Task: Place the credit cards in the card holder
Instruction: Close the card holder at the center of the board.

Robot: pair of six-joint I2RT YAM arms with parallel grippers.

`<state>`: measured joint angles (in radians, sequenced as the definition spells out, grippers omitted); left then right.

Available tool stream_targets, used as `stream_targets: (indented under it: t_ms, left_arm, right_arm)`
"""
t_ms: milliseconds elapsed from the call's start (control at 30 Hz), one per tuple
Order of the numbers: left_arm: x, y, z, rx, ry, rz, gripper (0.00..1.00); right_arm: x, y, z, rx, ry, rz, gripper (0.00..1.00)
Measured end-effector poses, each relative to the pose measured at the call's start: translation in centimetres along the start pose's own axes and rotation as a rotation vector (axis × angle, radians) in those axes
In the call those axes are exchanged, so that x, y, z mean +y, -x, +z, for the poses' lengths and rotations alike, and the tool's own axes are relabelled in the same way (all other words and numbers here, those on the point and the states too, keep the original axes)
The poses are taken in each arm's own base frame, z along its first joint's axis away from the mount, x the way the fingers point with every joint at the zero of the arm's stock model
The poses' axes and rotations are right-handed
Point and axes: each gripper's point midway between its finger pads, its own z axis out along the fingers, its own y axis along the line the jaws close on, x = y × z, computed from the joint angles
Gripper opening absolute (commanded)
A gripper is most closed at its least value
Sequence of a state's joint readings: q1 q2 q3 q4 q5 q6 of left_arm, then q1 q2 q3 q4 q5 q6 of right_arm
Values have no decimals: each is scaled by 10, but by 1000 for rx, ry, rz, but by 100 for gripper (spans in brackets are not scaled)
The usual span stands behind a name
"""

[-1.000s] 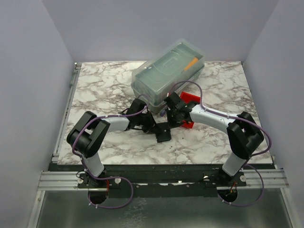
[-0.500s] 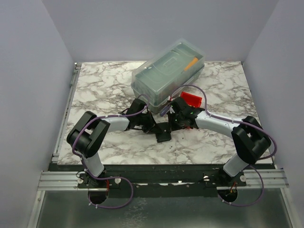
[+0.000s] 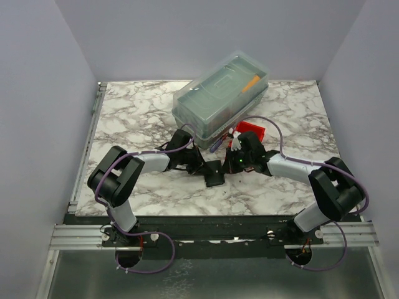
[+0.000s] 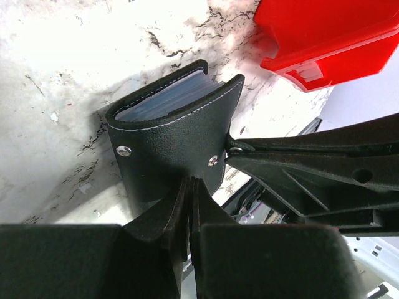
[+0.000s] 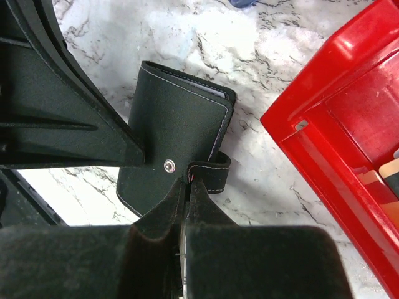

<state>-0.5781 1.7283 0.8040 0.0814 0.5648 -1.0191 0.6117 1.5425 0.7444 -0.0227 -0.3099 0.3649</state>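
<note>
The black card holder (image 3: pixel 214 174) lies on the marble between my two grippers. In the left wrist view the card holder (image 4: pixel 169 134) is folded, with pale sleeve edges showing in its spine gap. My left gripper (image 4: pixel 191 184) is shut on its near cover edge, between two metal snaps. In the right wrist view my right gripper (image 5: pixel 189 182) is shut on the card holder's (image 5: pixel 177 134) strap tab beside a snap. A tan card (image 5: pixel 378 180) and a dark card (image 5: pixel 393 182) show in the red bin. The blue card is out of view.
The red bin (image 3: pixel 251 132) stands just behind my right gripper (image 3: pixel 233 163), close to the card holder. It also shows in the right wrist view (image 5: pixel 336 106) and the left wrist view (image 4: pixel 324 34). A large clear lidded box (image 3: pixel 221 98) stands behind. A pen (image 3: pixel 217 146) lies by the box.
My right gripper has turned in place by the card holder, and is now at its strap. The left arm has stayed put.
</note>
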Motion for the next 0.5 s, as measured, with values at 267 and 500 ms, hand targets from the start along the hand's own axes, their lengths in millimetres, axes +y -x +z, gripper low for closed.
stream_targets:
  t_ms: [267,500]
  left_arm:
    - [0,0,0,1,0,0,8]
    - [0,0,0,2,-1,0,8]
  right_arm:
    - [3,6,-3,-24,92,17,0]
    - [4,8,-5,-21,165,37,0]
